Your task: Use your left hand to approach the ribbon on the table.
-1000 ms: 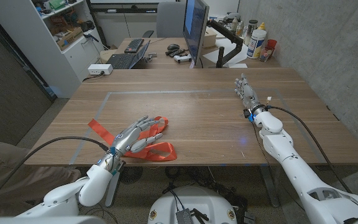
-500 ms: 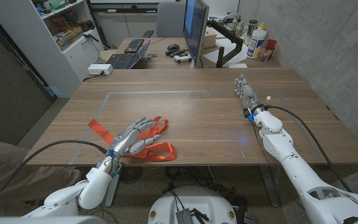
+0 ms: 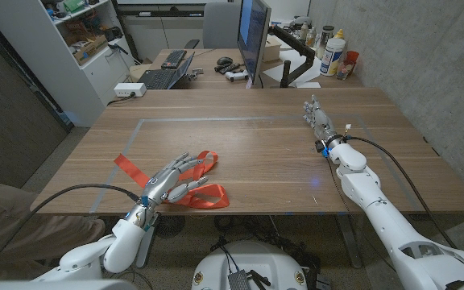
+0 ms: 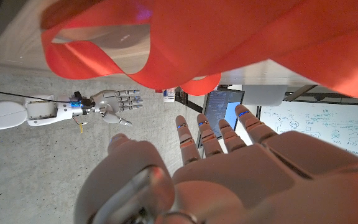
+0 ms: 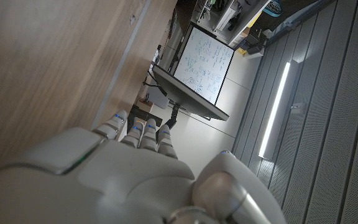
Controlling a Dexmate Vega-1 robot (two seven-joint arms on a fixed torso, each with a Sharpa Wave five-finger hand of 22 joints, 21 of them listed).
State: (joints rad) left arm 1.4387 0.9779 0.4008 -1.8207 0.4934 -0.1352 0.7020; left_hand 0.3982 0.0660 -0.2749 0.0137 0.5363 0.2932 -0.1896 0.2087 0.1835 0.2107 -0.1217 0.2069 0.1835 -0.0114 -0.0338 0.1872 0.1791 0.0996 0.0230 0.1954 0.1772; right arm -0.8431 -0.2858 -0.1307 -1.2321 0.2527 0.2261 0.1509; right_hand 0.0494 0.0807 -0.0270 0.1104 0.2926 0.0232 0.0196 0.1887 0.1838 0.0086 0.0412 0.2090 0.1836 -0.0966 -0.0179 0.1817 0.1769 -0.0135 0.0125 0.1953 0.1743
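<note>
An orange-red ribbon [image 3: 207,193] lies looped on the wooden table [image 3: 264,153] near its front left edge, one tail [image 3: 127,168] running out to the left. My left hand [image 3: 176,177] hovers over the ribbon's middle, fingers straight and spread, holding nothing. In the left wrist view the ribbon [image 4: 185,43] runs across the top of the picture. My right hand [image 3: 319,121] stands at the table's right side, fingers straight and together, far from the ribbon; it also shows in the left wrist view as the right hand [image 4: 114,102].
A monitor [image 3: 253,36] on an arm stands at the table's far edge, with bottles [image 3: 334,52] at the far right. A keyboard [image 3: 158,78] and a power strip [image 3: 129,90] sit on a desk behind. A faint taped rectangle marks the tabletop.
My left hand has drawn back slightly toward the front edge, staying over the ribbon. The right hand has not moved.
</note>
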